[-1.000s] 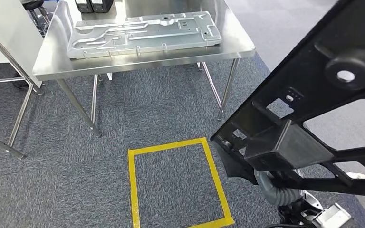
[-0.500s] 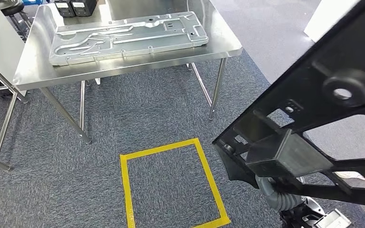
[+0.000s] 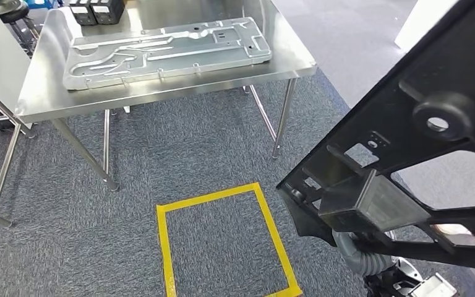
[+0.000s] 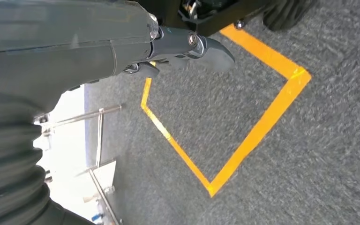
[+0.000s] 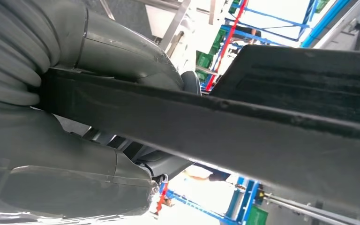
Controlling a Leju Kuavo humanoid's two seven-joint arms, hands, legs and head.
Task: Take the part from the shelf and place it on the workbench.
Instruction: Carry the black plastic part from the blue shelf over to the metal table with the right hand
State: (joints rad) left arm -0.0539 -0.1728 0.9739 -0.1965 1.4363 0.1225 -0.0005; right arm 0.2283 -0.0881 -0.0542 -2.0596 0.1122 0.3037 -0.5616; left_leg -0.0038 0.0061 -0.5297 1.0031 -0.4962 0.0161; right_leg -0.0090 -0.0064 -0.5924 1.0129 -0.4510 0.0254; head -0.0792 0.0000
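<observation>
in the head view a large black part [image 3: 408, 161] fills the right side, held up tilted above the grey carpet, well apart from the steel workbench [image 3: 161, 86], where a silver stamped panel [image 3: 167, 49] lies flat. a yellow tape square [image 3: 222, 241] marks the floor between them. in the left wrist view the left hand [image 4: 187, 47] hangs over that square, fingers out straight, holding nothing. in the right wrist view the right hand [image 5: 108, 108] grips the part's black bar, thumb over one face and fingers under the other.
</observation>
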